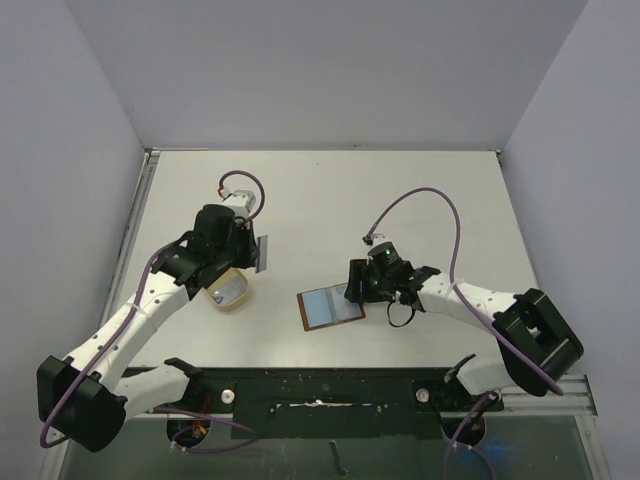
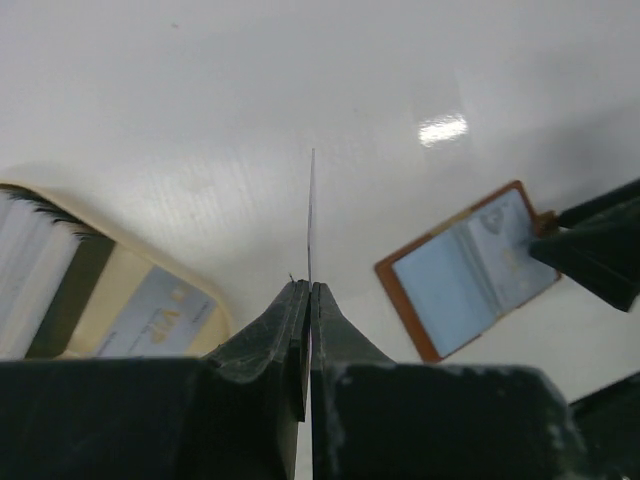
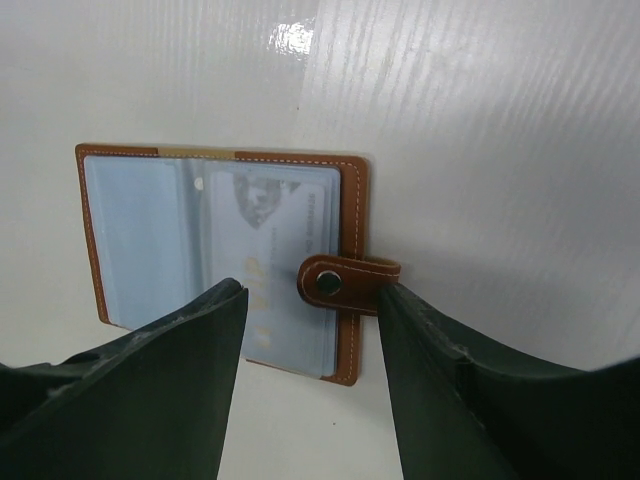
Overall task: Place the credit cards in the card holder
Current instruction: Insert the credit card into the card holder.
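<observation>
The white desk [image 1: 330, 190] carries two things: a tan rounded dish [image 2: 125, 262] toward its left side, and the card holder [image 1: 330, 307] lying open, pale blue inside upward, near the front middle.

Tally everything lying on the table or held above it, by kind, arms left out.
credit cards: 4 (one in the left end effector, two in the tan dish, one in the card holder)
card holder: 1
tan dish: 1
Total: 6
</observation>
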